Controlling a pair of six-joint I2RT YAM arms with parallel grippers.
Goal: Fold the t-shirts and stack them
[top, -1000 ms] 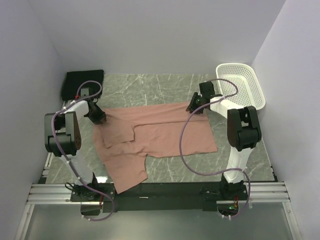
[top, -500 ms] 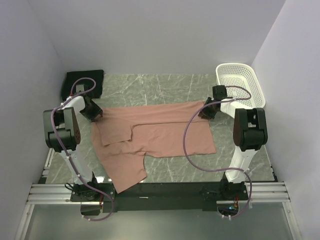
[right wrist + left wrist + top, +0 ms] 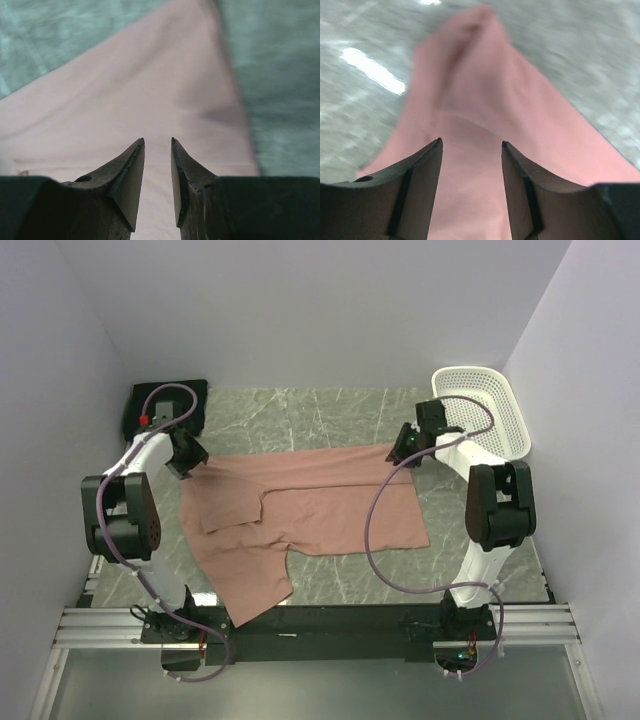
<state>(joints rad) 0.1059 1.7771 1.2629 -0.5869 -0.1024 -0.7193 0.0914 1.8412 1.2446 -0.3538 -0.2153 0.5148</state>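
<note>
The pink t-shirt (image 3: pixel 310 515) is lying spread across the middle of the frame, seemingly being flattened for folding. At its upper-left corner the left gripper (image 3: pixel 191 464) is hovering, jaws apart. At the upper-right corner the right gripper (image 3: pixel 404 453) is showing jaws nearly together, and I cannot tell whether they are pinching cloth.

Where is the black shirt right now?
In the top view, the black shirt lies at the far left corner of the table, just beyond the pink shirt and opposite the basket on the right.
</note>
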